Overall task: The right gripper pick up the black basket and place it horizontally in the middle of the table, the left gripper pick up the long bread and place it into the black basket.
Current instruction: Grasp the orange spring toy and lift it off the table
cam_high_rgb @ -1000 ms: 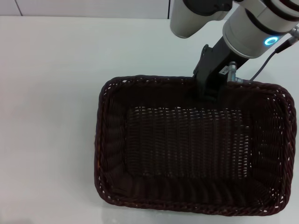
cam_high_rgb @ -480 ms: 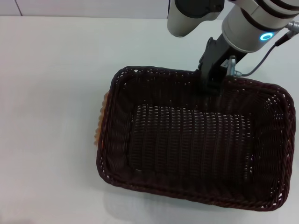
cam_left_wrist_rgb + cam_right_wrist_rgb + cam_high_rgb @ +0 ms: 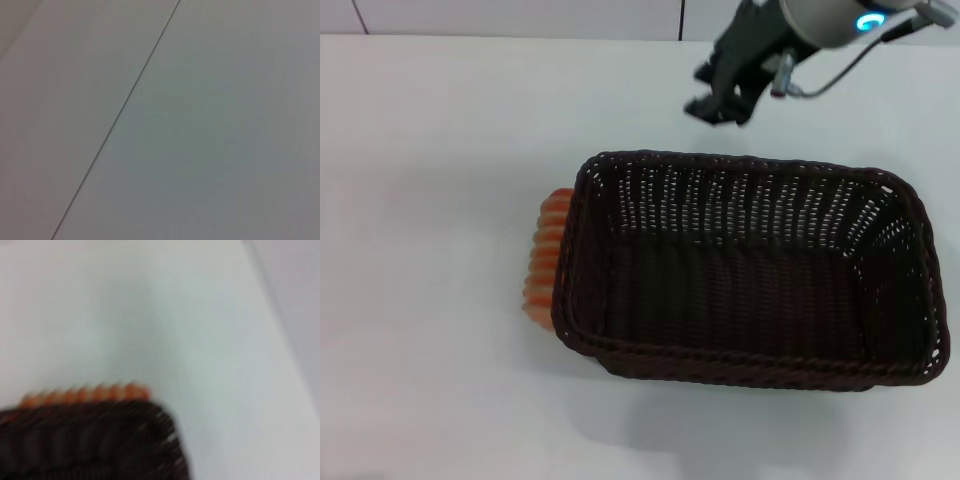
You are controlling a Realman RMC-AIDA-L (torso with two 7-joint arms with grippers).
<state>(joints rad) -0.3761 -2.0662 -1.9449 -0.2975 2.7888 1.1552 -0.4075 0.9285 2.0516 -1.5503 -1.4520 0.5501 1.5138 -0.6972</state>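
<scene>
Currently the black basket [image 3: 745, 270] sits flat on the table [image 3: 430, 200], long side running left to right, filling the centre and right of the head frame, with its opening facing up. Its interior holds nothing visible. The long bread [image 3: 546, 255] lies on the table against the basket's left short wall, its orange ridges showing just outside the rim; part of the loaf is hidden behind the basket wall, touching or nearly touching it.

The right gripper [image 3: 718, 103] is at the upper right of the head frame, above the basket's far rim and clear of it, apart from the weave. Its black fingers look spread, holding nothing. A blue ring glows on the arm at the top edge of the frame.

Right wrist view: a corner of the black basket [image 3: 90, 440] in the lower left of the frame, the long bread [image 3: 85, 392] as a row of orange bumps just beyond its rim, white table elsewhere.

Left wrist view: only a pale flat surface with one thin dark line crossing it diagonally. The left gripper does not show in any view.
</scene>
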